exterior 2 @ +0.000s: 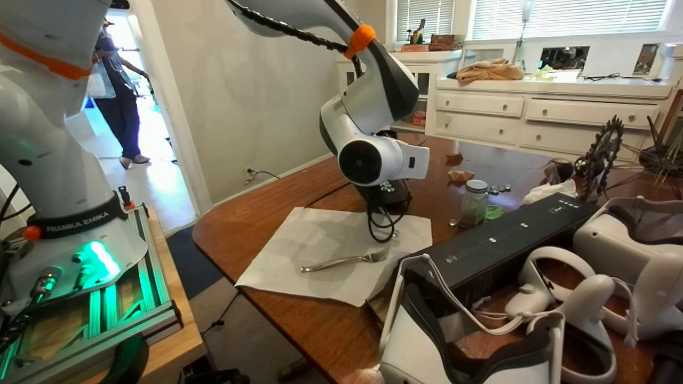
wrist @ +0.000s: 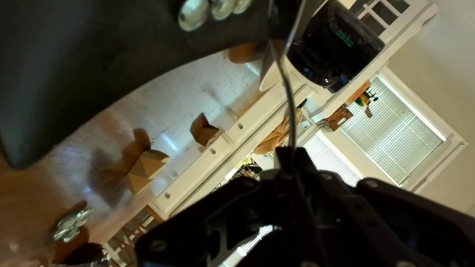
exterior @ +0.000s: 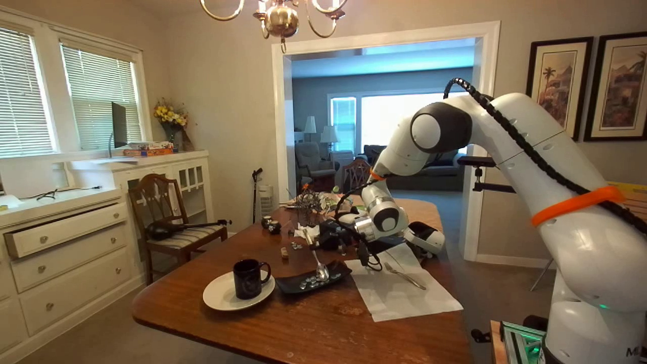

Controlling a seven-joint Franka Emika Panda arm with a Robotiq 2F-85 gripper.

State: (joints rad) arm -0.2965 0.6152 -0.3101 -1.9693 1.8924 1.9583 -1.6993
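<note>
My gripper is shut on the handle of a silver spoon. In the wrist view the thin handle rises from between the dark fingertips. The spoon points down over a black curved tray, its bowl at or just above clear glass pieces; contact cannot be told. The tray and glass pieces also show in the wrist view. A black mug stands on a white plate beside the tray. In an exterior view the arm hides the gripper and spoon.
A fork lies on a white paper sheet beside the tray. A glass jar, a long black box and white headsets stand on the table. Small wooden pieces lie farther off.
</note>
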